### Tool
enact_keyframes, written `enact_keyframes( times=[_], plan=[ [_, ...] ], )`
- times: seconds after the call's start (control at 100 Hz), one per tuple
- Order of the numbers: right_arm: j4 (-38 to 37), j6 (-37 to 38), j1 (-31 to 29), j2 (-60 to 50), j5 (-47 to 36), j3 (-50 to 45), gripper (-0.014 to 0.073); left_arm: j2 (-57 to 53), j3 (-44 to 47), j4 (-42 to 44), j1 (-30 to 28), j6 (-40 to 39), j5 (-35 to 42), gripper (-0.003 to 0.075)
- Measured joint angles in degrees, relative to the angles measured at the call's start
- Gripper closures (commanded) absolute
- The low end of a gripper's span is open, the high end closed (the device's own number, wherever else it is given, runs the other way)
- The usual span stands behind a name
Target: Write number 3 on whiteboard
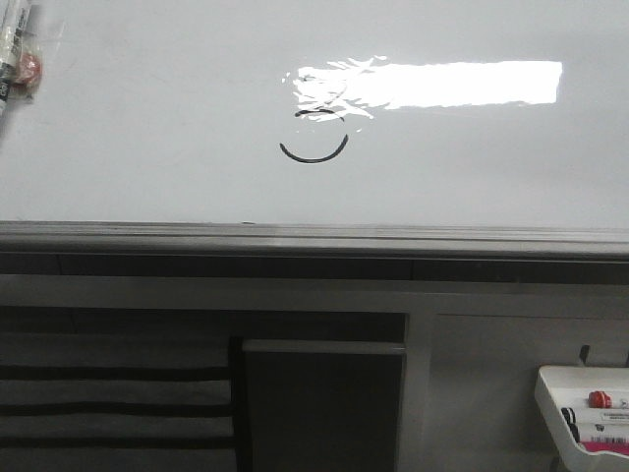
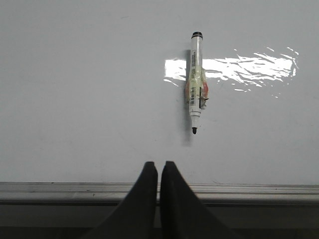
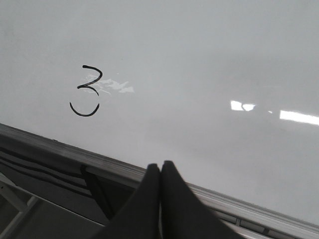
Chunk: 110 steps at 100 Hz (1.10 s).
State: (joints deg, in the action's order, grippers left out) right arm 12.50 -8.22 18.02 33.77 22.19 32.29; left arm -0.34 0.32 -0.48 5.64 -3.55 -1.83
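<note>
The whiteboard (image 1: pixel 147 118) fills the upper half of the front view, glossy white with a grey ledge (image 1: pixel 314 236) along its near edge. The number 3 (image 1: pixel 314 138) is drawn on it in thin black strokes, just left of the bright reflection; it also shows in the right wrist view as the number 3 (image 3: pixel 87 92). A marker (image 2: pixel 196 82) lies on the board, uncapped tip toward my left gripper (image 2: pixel 159 165), which is shut and empty over the ledge. My right gripper (image 3: pixel 160 167) is shut and empty over the ledge, to the right of the 3. Neither gripper shows in the front view.
The marker (image 1: pixel 15 49) also lies at the board's far left. A small white tray (image 1: pixel 585 413) with markers stands at the lower right, below the board. A dark panel (image 1: pixel 324 403) and striped frame sit under the ledge.
</note>
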Motion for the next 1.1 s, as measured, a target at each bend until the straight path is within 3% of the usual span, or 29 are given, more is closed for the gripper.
enact_keyframes(
  times=[0.13,0.26,0.58,0.81,1.1],
  plan=[
    [0.0,0.0,-0.25,-0.68,0.1,-0.13,0.0673,0.0,0.0,0.0,0.0,0.0,0.0,0.0739],
    [0.0,0.0,-4.24,-6.0,-0.64,-2.31,0.0673,0.0,0.0,0.0,0.0,0.0,0.0,0.0739],
    [0.0,0.0,-17.53,-30.87,-7.81,-21.24,0.0673,0.0,0.0,0.0,0.0,0.0,0.0,0.0739],
    [0.0,0.0,-18.63,-34.37,-17.18,-32.83,0.0673,0.0,0.0,0.0,0.0,0.0,0.05,0.0739],
    [-1.87,1.68,-18.69,-34.37,-19.99,-33.41,0.0673,0.0,0.0,0.0,0.0,0.0,0.05,0.0739]
  ],
)
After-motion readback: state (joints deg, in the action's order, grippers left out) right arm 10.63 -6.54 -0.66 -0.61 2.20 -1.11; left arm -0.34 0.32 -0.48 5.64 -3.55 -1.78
